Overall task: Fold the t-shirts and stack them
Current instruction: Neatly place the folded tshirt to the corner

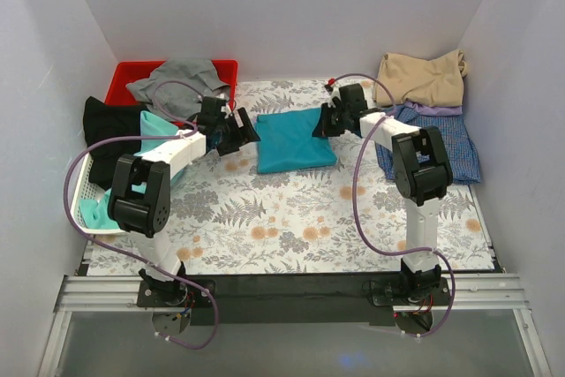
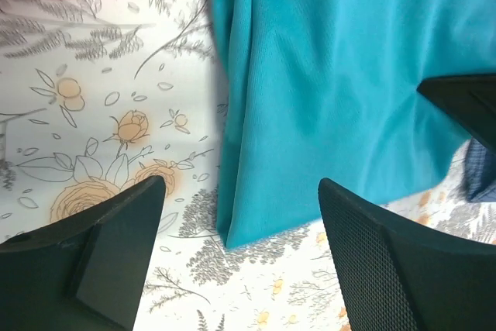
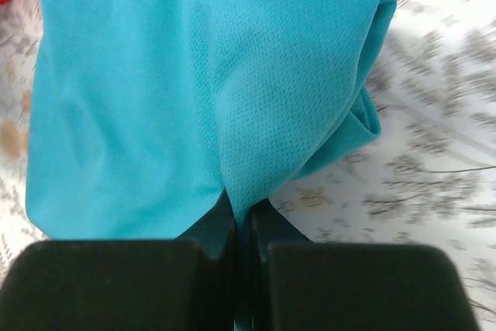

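A folded teal-blue t-shirt [image 1: 295,141] lies in the middle of the flowered table cover. My right gripper [image 1: 323,123] is shut on its right edge; in the right wrist view a fold of teal cloth [image 3: 256,114] is pinched between the shut fingers [image 3: 209,222]. My left gripper [image 1: 248,134] is open and empty just left of the shirt; in the left wrist view the shirt's near corner [image 2: 310,114] lies between and beyond the spread fingers [image 2: 364,238]. A tan shirt [image 1: 422,77] lies on a blue-purple checked one [image 1: 441,143] at the back right.
A red bin [image 1: 132,72] at the back left holds a grey garment [image 1: 181,81]. A black shirt [image 1: 110,125] and a mint-green one [image 1: 159,134] lie in and over a white basket [image 1: 79,196] on the left. White walls stand close around the table.
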Robot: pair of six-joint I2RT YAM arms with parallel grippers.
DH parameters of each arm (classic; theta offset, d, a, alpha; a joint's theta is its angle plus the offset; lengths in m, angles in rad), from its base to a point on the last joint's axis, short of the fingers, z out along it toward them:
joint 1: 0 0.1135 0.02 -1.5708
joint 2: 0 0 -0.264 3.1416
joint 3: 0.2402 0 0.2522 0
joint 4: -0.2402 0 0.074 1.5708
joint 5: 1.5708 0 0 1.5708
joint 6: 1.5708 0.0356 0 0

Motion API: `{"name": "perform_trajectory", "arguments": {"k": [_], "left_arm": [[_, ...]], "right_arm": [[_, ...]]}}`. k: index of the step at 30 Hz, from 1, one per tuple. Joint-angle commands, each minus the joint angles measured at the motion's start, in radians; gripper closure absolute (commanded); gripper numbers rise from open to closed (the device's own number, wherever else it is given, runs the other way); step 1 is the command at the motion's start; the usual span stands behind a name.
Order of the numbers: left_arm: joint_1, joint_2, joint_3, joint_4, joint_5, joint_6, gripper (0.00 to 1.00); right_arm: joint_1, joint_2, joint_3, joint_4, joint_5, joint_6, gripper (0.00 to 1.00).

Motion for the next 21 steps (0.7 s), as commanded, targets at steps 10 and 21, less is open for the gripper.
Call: {"name": "perform_trajectory", "arguments": {"k": [10, 21], "left_arm": [[-0.002, -0.087, 0.061, -0.003, 0.058, 0.023, 0.19], [-0.002, -0.035, 0.104, 0.009, 0.122, 0.041, 0.17]], "right_arm": [[-0.096, 0.159, 0.720, -0.353, 0.445, -0.318, 0.99], [-0.231, 0.274, 0.805, -0.065, 0.935, -0.418, 0.99]]}}
